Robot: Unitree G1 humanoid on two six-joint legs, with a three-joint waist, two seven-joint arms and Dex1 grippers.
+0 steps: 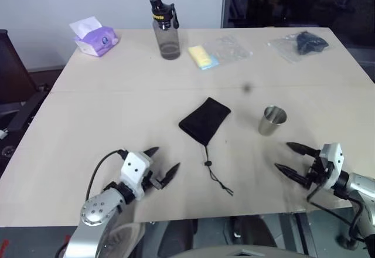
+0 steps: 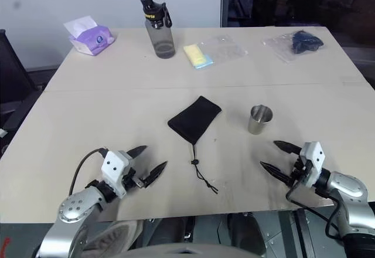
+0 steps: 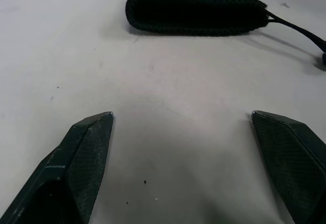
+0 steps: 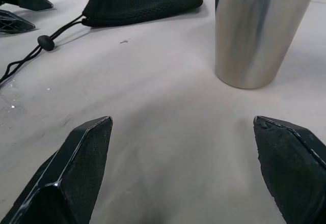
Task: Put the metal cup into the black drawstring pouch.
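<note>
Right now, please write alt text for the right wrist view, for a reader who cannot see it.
A metal cup stands upright on the table, just beyond the open right tool. A black pouch lies farther off, its cord trailing toward the left tool.

Table (image 1: 105, 111): pale wood-look top, seam running across the far half.
Black drawstring pouch (image 1: 204, 121): lying flat mid-table, ahead of the left gripper (image 1: 164, 164), cord trailing toward the near edge.
Metal cup (image 1: 272, 121): upright, just ahead of the right gripper (image 1: 290, 158), apart from the pouch.
Water bottle (image 1: 166, 29): upright, far side.
Tissue pack (image 1: 94, 37): far left corner.
Yellow sponge (image 1: 203, 57): beside a clear plastic bag (image 1: 230, 49).
Bagged dark item (image 1: 302, 43): far right.
</note>
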